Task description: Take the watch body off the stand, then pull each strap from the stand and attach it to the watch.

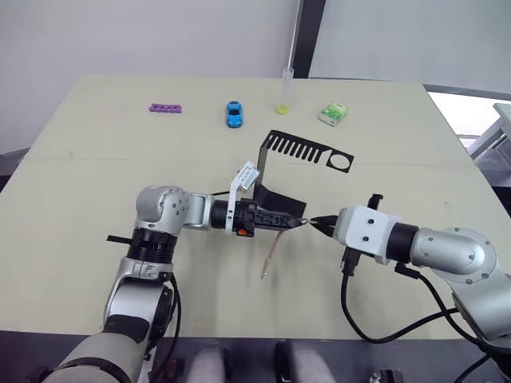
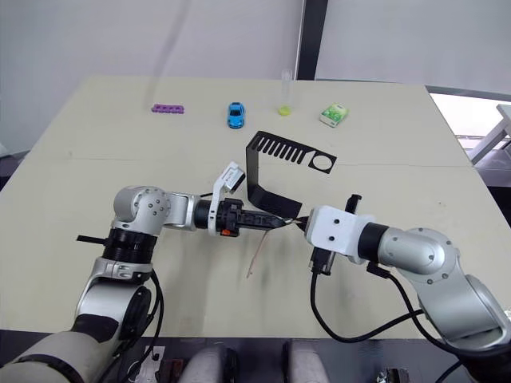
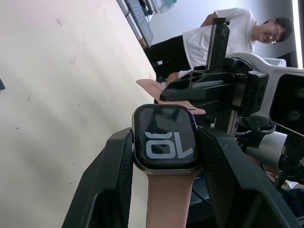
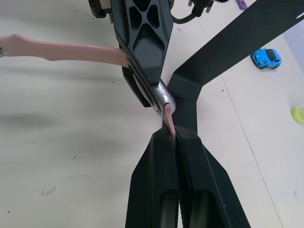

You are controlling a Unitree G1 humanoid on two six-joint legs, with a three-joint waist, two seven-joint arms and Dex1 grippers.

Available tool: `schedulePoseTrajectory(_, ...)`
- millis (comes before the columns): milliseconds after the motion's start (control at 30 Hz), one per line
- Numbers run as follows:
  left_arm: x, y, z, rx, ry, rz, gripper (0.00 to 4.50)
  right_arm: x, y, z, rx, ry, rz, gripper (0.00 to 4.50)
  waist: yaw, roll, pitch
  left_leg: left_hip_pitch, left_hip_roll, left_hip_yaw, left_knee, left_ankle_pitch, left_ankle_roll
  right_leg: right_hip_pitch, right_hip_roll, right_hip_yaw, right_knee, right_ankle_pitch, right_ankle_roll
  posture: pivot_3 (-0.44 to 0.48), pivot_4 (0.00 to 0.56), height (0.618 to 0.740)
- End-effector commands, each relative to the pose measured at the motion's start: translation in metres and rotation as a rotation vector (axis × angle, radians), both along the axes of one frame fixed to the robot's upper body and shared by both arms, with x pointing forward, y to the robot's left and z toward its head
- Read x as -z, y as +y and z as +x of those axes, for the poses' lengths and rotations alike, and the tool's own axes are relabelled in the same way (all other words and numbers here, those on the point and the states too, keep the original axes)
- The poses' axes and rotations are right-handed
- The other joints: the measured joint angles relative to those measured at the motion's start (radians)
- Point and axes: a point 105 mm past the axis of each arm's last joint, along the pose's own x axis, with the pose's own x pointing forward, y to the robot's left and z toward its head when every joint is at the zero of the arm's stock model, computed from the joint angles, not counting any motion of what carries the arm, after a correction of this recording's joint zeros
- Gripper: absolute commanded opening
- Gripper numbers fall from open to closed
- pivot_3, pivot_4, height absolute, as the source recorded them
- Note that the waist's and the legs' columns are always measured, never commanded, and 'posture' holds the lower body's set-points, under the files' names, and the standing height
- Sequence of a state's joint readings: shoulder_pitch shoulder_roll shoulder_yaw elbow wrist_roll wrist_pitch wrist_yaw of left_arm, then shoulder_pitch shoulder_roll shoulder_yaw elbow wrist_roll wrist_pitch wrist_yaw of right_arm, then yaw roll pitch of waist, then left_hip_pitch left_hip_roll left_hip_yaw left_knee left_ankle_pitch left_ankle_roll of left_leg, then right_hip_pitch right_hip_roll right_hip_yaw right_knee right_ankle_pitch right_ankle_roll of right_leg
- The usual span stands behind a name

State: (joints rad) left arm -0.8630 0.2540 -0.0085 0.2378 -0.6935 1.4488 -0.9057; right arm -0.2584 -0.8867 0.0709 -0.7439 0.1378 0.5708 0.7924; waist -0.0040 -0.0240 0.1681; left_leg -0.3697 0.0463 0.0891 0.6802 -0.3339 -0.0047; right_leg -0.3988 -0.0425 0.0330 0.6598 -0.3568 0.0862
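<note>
With the left gripper (image 3: 164, 166) clamping the watch body (image 3: 165, 137) just near of the stand (image 1: 303, 150), first strap (image 1: 271, 251) hanging, the right gripper (image 4: 173, 137), jaws pinching the second strap (image 4: 169, 118), should slide it squarely into the case's free slot.

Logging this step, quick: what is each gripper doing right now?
Left gripper: closed on the small rounded-square black-screened watch body, one pale pink strap already hanging from it.
Right gripper: closed on the second pale pink strap, at the watch.
</note>
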Motion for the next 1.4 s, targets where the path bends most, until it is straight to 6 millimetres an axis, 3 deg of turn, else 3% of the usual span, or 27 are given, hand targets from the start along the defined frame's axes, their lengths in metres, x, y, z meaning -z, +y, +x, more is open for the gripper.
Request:
schedulePoseTrajectory(33, -0.0207, -0.0173, -0.012, 0.096, -0.047, -0.071, 1.6, -0.0085, 0.0065, -0.0042, -0.04, -0.024, 0.021, 0.0, 0.0, 0.0, 0.0, 0.0, 0.0, 0.0, 0.0, 0.0, 0.0, 0.0, 0.0, 0.0, 0.0, 0.0, 0.0, 0.0, 0.15, 0.74)
schedulePoseTrajectory(1133, -0.0262, -0.0182, -0.0131, 0.113, -0.053, -0.061, 1.6, -0.0116, 0.0059, 0.0, -0.048, -0.017, 0.007, 0.0, 0.0, 0.0, 0.0, 0.0, 0.0, 0.0, 0.0, 0.0, 0.0, 0.0, 0.0, 0.0, 0.0, 0.0, 0.0, 0.0, 0.15, 0.74)
schedulePoseTrajectory(1400, -0.0303, -0.0193, -0.0055, 0.106, -0.055, -0.051, 1.6, -0.0163, 0.0026, 0.0035, -0.051, -0.012, 0.002, 0.0, 0.0, 0.0, 0.0, 0.0, 0.0, 0.0, 0.0, 0.0, 0.0, 0.0, 0.0, 0.0, 0.0, 0.0, 0.0, 0.0, 0.15, 0.74)
